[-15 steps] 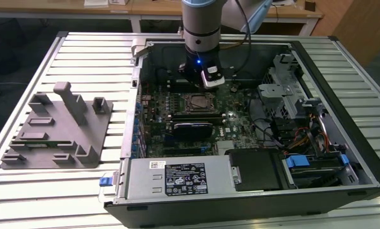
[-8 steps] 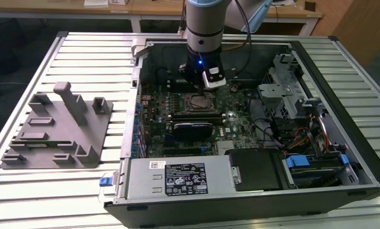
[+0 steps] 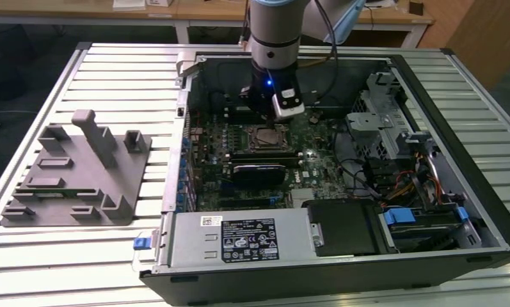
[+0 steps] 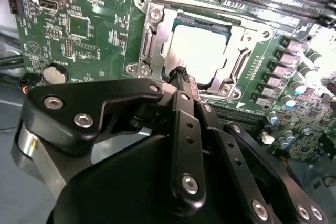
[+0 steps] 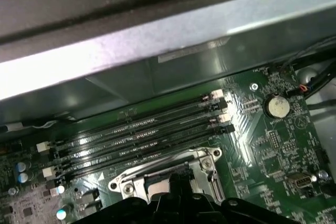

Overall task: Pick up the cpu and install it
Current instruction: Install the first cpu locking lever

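One robot arm [image 3: 272, 38] reaches down into the open computer case [image 3: 459, 160], with its gripper [image 3: 267, 110] hanging over the green motherboard [image 3: 310, 160] at about twelve o'clock from the processor socket [image 3: 263, 136] in the exterior view. In the second wrist view the cpu [image 4: 202, 51] lies flat in the socket's metal frame [image 4: 152, 40], its silvery top bright with glare, and the black gripper fingers [image 4: 184, 80] come together to a narrow tip just at the chip's near edge; I cannot tell whether they are fully closed or whether they touch it, and they hold nothing that I can see. In the first wrist view the dark memory slots [image 5: 142, 140] run beside the socket, and a round coin battery [image 5: 277, 106] sits at about two o'clock from it. At nine o'clock from the case, well apart on the slatted table [image 3: 109, 70], rests a grey plastic fixture tray [image 3: 75, 173].
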Available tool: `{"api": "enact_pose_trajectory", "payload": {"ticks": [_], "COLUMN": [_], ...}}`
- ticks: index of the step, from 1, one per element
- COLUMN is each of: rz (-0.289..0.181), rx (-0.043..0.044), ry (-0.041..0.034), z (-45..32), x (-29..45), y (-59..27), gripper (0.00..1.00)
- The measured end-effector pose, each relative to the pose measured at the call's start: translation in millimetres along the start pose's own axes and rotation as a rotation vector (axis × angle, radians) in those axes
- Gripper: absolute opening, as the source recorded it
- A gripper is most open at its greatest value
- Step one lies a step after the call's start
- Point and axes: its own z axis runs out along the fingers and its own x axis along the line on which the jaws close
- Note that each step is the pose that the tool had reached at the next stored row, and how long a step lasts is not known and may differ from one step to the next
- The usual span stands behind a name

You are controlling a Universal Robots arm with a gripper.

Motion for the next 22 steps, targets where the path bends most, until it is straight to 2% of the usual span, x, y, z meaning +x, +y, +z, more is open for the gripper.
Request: {"api": "enact_pose_trajectory", "payload": {"ticks": [3,9,12,22], "rz": [-0.001,-0.001,-0.002,-0.003], "rx": [0.0099,0.0171,0.0288,0.0508], "ry": [-0.003,-0.0056,-0.0093,-0.0145], "z": [-2.6,-7.2,-7.3,-8.2], "x": [-0.2,-0.4,-0.5,-3.9], "y": [0.1,0.7,0.5,-9.8], "gripper": [0.11,0.11,0.11,0.11]}}
